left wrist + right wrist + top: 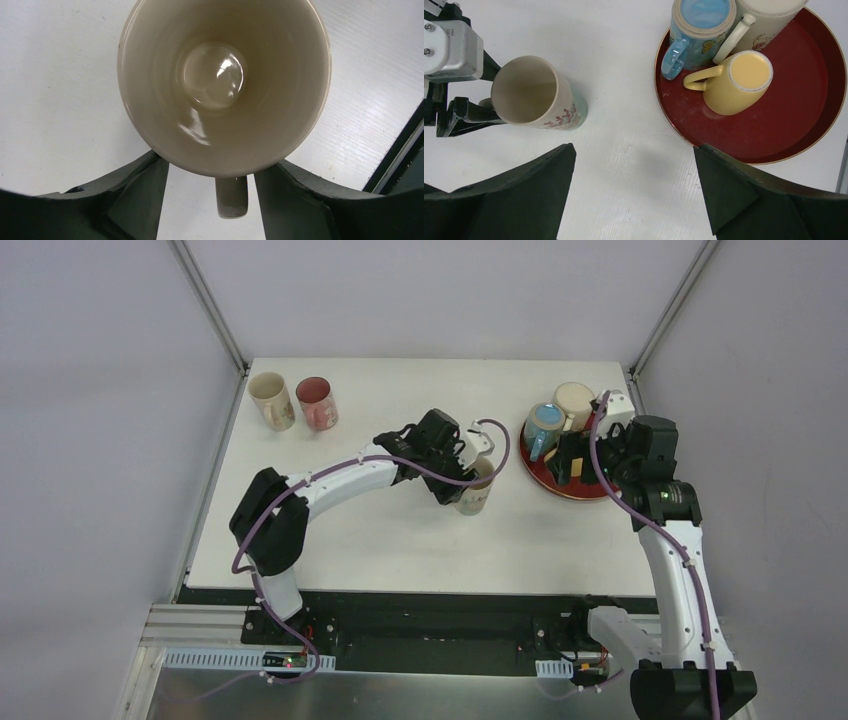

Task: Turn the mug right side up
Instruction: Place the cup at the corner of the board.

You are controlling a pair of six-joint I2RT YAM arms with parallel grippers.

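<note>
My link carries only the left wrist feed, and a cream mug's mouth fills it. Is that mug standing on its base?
Observer: Yes. In the right wrist view the mug stands mouth up on the table.
Operator: Where is the other arm?
Observer: The right gripper hangs open and empty over a red tray.
Operator: Anything on the tray?
Observer: Three: a blue mug, a yellow mug and a cream mug.

Cream mug (225,85) sits mouth-up on the white counter (60,100), its handle (231,197) poking between the claw (217,164) fingers.
</note>
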